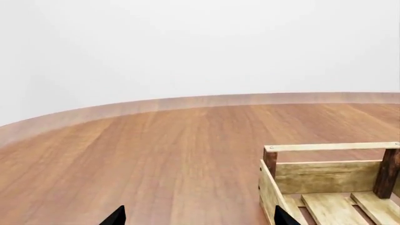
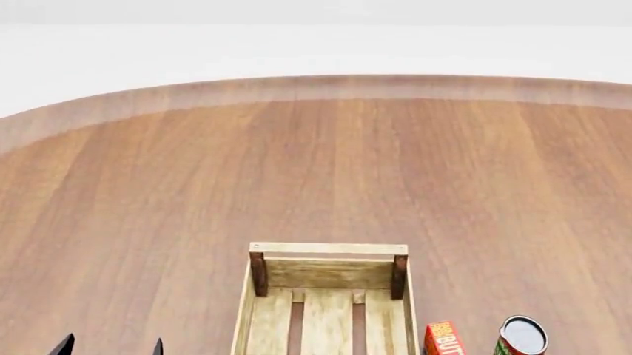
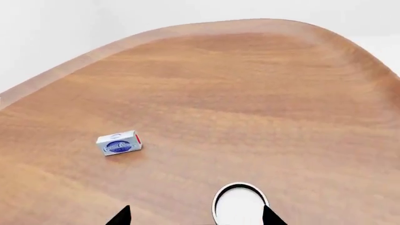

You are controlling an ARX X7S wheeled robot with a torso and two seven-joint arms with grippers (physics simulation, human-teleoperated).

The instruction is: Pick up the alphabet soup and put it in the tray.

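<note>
Right gripper (image 3: 195, 216) above a can, fingers spread.
A silver-white can top (image 3: 239, 205), label unseen, lay between its tips, nearer one; contact unclear. Tray (image 2: 327, 296) empty mid-table.

Head view: red box (image 2: 443, 339) at bottom edge, just right of tray (image 2: 254, 303), white letters "BUTT" readable on side, rest cut off by frame. Right wrist view: small white box (image 3: 119, 143) lying on table (image 3: 250, 103), blue oval logo on face, lettering too small to read. Can top (image 3: 238, 204): plain white, no print. No other text or numbers legible.
</note>
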